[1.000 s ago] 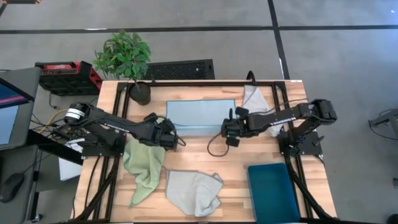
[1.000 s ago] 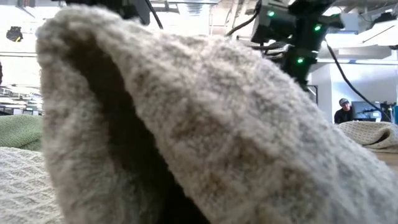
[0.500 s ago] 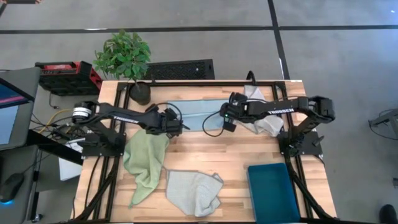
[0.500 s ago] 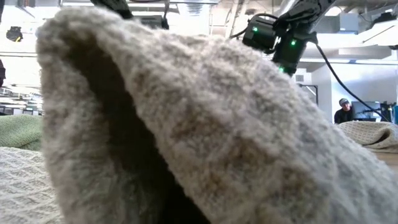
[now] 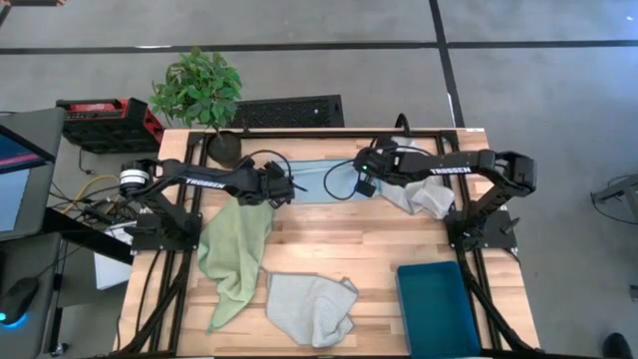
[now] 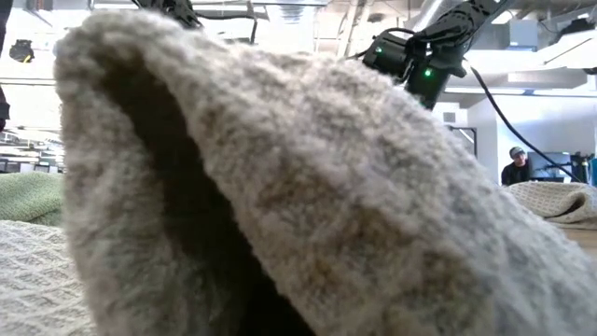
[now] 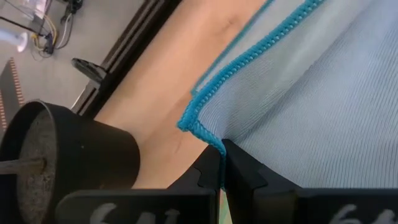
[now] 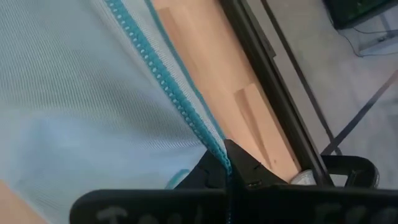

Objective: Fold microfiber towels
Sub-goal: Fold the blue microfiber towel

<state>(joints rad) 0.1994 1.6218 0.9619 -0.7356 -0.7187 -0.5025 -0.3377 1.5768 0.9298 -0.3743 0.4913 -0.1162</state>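
Light blue towel point(image 5: 319, 181) — thin microfiber cloth with a brighter blue stitched hem, lying along the far part of the wooden surface point(image 5: 349, 239), long axis running left to right between the two arms. Only a narrow band of it shows from above, so it appears partly doubled over.

Left hand point(image 5: 280, 186) — at the towel's left end, fingers pinched shut on the hemmed corner; the left wrist view shows the stitched edge running straight into the closed fingertips, with the black plant pot point(image 7: 62, 155) close by.

Right hand point(image 5: 365, 172) — at the towel's right end, likewise clamped on a corner, the hem disappearing between its fingers in the right wrist view.

Governing relation — each hand holds one end of the same edge, so the cloth spans the gap between them and neither arm is the nearer. Judged: a fold in progress, and both hands have already travelled together across the short axis to the far side; the next move calls for them to open and let the edge go.

Other towels — light green towel point(image 5: 234, 254) draped left of centre; a pale grey towel point(image 5: 311, 304) crumpled near the front edge, filling the low view; another pale towel point(image 5: 424, 194) beneath the right arm. Teal bin point(image 5: 437, 304) at front right.
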